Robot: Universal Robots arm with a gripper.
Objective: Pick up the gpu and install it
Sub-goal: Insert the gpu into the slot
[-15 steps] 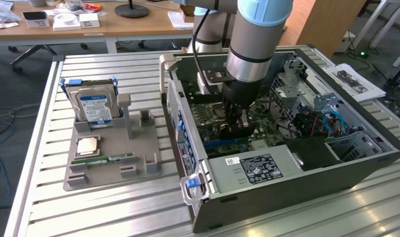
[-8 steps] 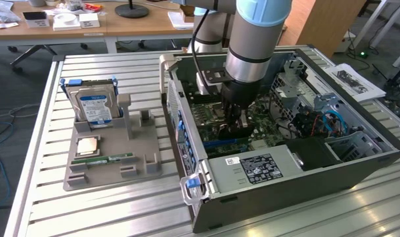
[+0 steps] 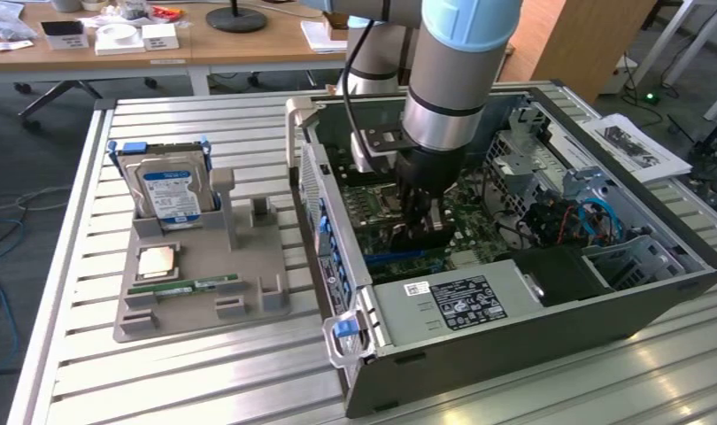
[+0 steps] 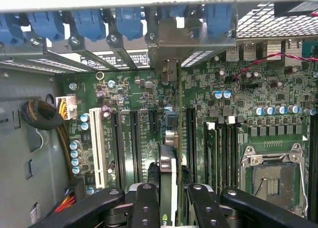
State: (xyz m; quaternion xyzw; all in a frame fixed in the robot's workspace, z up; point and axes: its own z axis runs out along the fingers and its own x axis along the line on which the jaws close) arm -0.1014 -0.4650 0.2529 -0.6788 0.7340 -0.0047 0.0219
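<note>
1. Gripping the gpu (image 4: 168, 181) edge-on, my tool (image 3: 425, 223) is closed on it, with fingers (image 4: 145, 203) pressed to both flat sides.
2. The card hangs inside the open computer case (image 3: 512, 328), over the green motherboard (image 4: 144, 89) and in line with the long black slots (image 4: 134, 138). I cannot tell whether it touches one.
3. The case stands on the slatted counter (image 3: 193, 381), toward the edge at the exterior view's right.
4. Toward the opposite edge, a grey holder (image 3: 246, 301) carries the hard drive (image 3: 170, 190) and the memory stick (image 3: 199, 286).
</note>
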